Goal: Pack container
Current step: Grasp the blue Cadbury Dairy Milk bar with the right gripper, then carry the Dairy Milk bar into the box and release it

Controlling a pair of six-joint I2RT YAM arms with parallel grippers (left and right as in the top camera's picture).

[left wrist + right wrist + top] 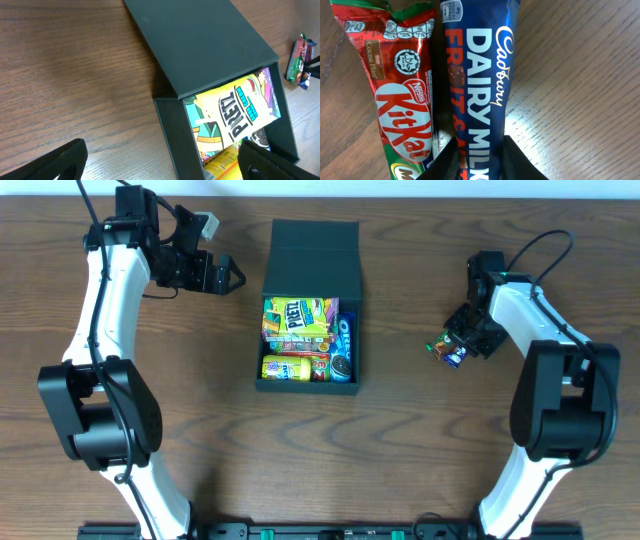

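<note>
The Dairy Milk bar [477,85] is being gripped by the right gripper [476,162], whose jaws are being pressed against its two long edges near one end. Whether it is being lifted off the table [400,460] cannot be told. A KitKat [402,105] is lying alongside, touching the bar, so the lift is probably best made straight up and slowly, so that the neighbour is not being dragged along. The container [259,340] is sitting mid-table, well to the left of this gripper, with its lid [315,245] folded back on the far side. It is already being crowded by a pretzel bag [297,315], an Oreo packet [342,345] and a yellow packet [288,368]. The bar should therefore likely be turned to run near-to-far and laid flat on top. The left gripper [228,275] is being held spread wide and empty, just left of the lid.
</note>
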